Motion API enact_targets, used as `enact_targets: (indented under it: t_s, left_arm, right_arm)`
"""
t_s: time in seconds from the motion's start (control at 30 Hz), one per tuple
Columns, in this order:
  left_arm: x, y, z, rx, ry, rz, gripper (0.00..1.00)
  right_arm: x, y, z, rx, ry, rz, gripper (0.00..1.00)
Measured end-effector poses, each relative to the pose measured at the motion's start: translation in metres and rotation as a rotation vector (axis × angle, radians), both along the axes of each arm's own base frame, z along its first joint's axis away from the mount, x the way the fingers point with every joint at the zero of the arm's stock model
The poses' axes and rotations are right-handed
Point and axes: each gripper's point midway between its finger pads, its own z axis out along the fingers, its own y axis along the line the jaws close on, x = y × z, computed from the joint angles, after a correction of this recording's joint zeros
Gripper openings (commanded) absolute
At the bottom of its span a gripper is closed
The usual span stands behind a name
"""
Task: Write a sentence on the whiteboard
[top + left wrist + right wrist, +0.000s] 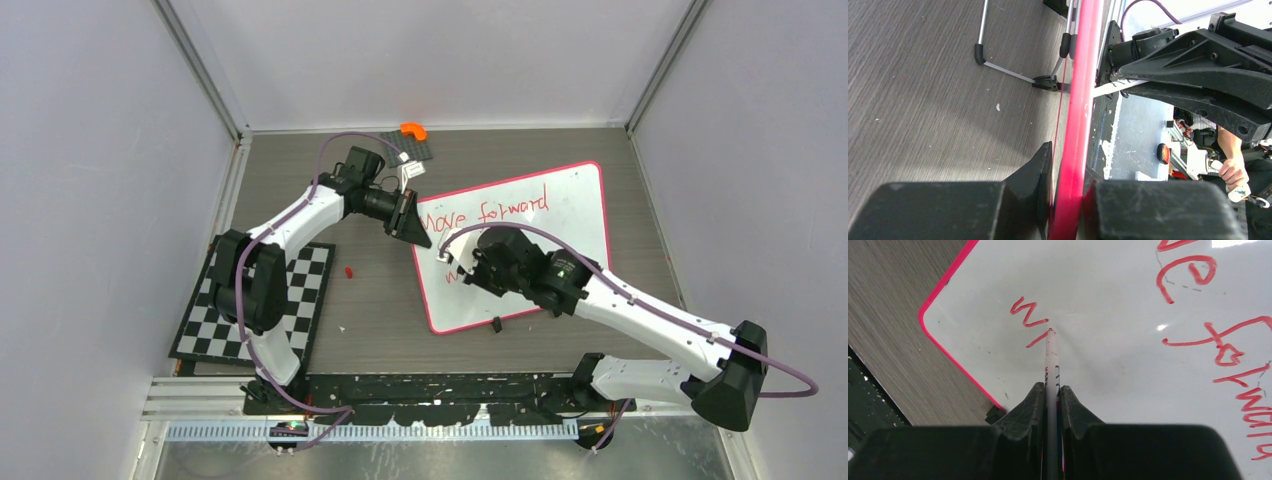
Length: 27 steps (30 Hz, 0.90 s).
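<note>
Whiteboard [575, 225]: one, raised above the tabletop [370, 300] on legs, right of centre.
Right pincer [1050, 390]: nearer; pinching one marker [1050, 357], tip touching the board.
Sentence [487, 207]: one line done, second barely begun; I judge blank space runs rightward along the long axis.
Left pincer [1068, 175]: pressed onto the far-left rim.

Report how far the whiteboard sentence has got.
Done: the first line, "Move forward", in red on the whiteboard. In hand: the right gripper holds a marker at the second line's first strokes while the left gripper clamps the rim. Left: the rest of that line.
</note>
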Motion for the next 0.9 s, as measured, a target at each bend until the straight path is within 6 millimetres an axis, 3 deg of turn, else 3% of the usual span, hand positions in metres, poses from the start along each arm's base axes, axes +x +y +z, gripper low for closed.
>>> enact_targets:
  t_s: [0.43, 0.9]
  left_arm:
    - [0.0, 0.0, 0.0, 0.001, -0.002, 0.001, 0.0]
    - [0.0, 0.0, -0.001, 0.0, -0.001, -0.002, 0.0]
  right_arm:
    - [0.016, 0.0, 0.001, -0.015, -0.052, -0.052, 0.0]
    - [0.012, 0.0, -0.001, -0.017, -0.033, -0.037, 0.0]
